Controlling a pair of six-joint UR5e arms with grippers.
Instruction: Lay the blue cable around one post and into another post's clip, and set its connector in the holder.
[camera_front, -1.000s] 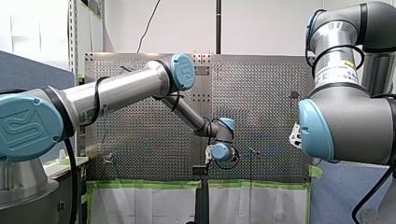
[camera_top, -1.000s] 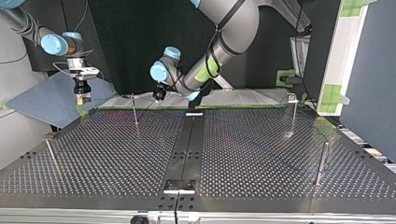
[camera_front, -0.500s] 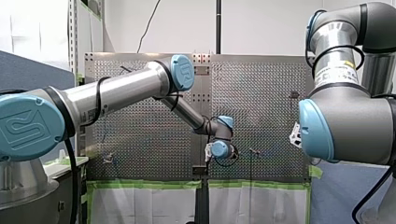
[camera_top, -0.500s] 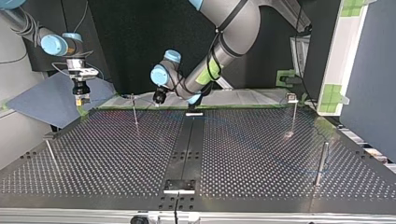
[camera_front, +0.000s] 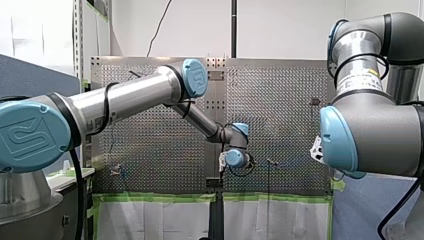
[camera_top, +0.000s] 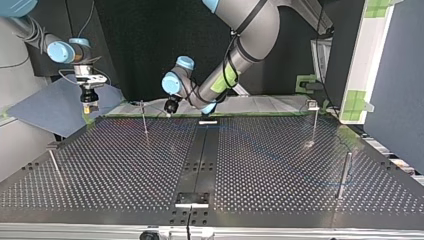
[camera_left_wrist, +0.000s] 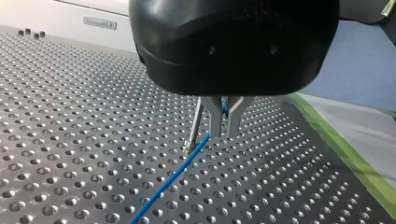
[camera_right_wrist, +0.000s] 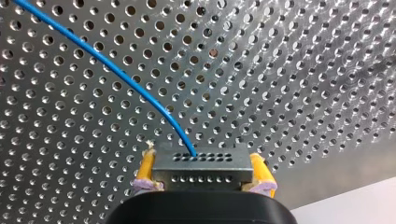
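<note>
Left wrist view: blue cable (camera_left_wrist: 170, 182) is pinched by left gripper (camera_left_wrist: 222, 134), just beside thin post (camera_left_wrist: 195, 126), and is seen trailing toward 7 o'clock. Right wrist view: connector (camera_right_wrist: 201, 171) is clamped by right gripper (camera_right_wrist: 202, 161), with the cable led off toward 10 o'clock.

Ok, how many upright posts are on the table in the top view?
4. Thin post far left; left-edge post nearer the camera; clip-topped post far right; thick post near right. More may be hidden.
</note>
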